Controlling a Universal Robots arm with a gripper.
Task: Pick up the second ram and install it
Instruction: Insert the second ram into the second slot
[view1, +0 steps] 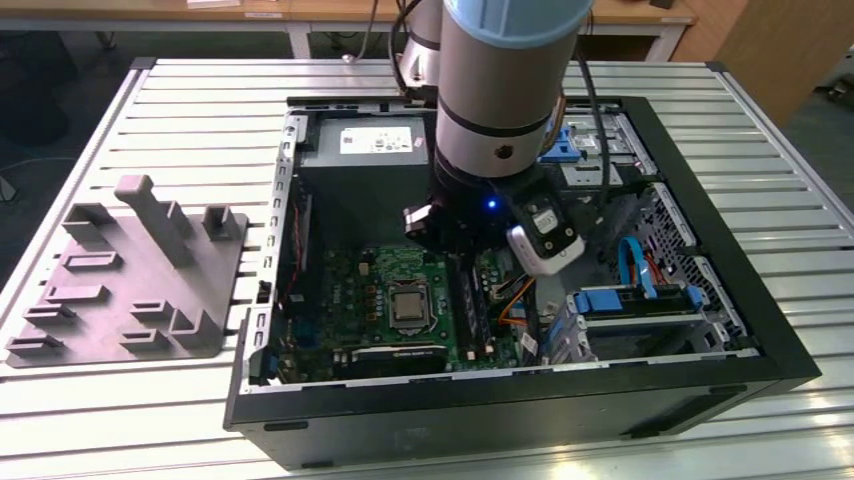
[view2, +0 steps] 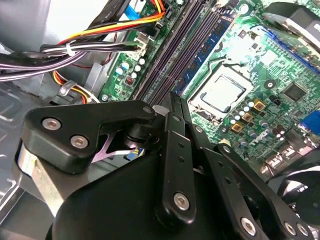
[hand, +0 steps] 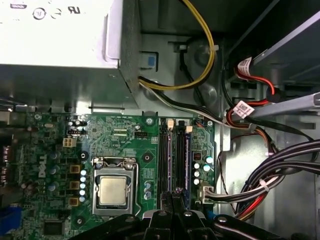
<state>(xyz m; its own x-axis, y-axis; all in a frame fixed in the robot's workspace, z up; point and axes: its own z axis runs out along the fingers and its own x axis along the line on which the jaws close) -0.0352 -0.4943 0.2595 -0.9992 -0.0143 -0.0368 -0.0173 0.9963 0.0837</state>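
My gripper (view1: 461, 252) reaches down inside the open computer case, over the green motherboard (view1: 354, 290). In both wrist views its fingertips (view2: 174, 97) (hand: 173, 196) are pressed together at about the middle of the long black memory slots (hand: 164, 160). The second ram (view2: 202, 55), a dark blue board with black chips, runs out from between the fingertips along the slots, standing on edge. The gripper body hides how deep it sits in its slot.
The processor socket (hand: 112, 190) (view2: 220, 95) lies beside the slots. The grey power-supply box (view1: 360, 150) (hand: 55, 35) stands just beyond the board. Cable bundles (hand: 270, 175) (view2: 90, 45) and the drive bay (view1: 634, 300) crowd the other side. A grey holder block (view1: 134, 270) sits on the table outside the case.
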